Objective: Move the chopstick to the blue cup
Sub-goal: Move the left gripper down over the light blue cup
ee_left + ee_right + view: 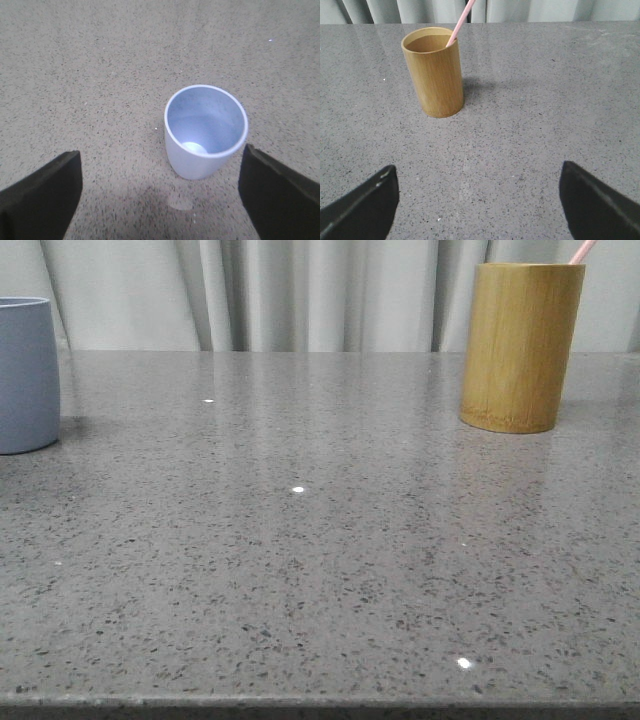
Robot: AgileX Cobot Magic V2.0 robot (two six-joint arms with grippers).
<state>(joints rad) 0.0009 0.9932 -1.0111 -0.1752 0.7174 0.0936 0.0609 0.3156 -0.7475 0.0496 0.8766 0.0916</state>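
A pale pink chopstick leans out of the yellow-brown bamboo holder at the back right of the table; it also shows in the right wrist view inside the holder. The blue cup stands upright at the far left edge; the left wrist view shows it empty. My left gripper is open above the table, the cup just ahead of it. My right gripper is open and empty, well short of the holder. Neither gripper shows in the front view.
The grey speckled stone table runs to a front edge at the bottom of the front view. Pale curtains hang behind the table.
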